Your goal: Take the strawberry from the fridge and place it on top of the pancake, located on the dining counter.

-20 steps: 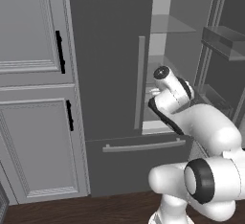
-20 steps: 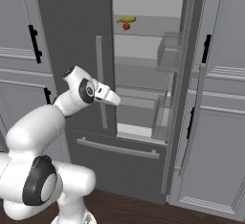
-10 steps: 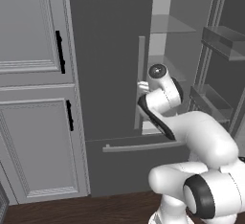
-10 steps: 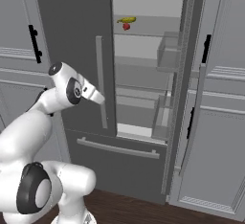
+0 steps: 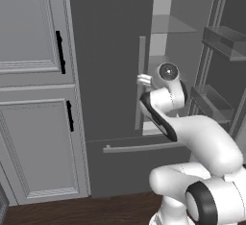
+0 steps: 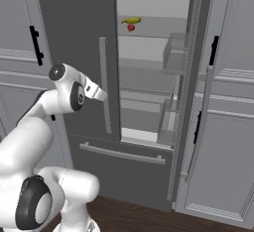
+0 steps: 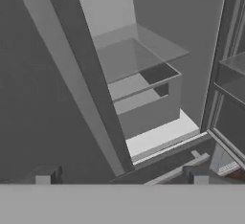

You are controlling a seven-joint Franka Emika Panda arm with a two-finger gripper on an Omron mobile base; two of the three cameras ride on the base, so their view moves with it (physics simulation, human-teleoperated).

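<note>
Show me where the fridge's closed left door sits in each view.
Left base view: the closed door is the dark slab at centre, right of the cabinets.
Right base view: upper left.
Hand view: the dark left side.
Shared landmark: the pale ledge inside the fridge.

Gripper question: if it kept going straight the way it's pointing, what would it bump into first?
Probably the fridge. In the hand view, the gripper points at the edge of the shut door by its long handle, with the lower shelves beyond. Depth is hard to judge.
</note>
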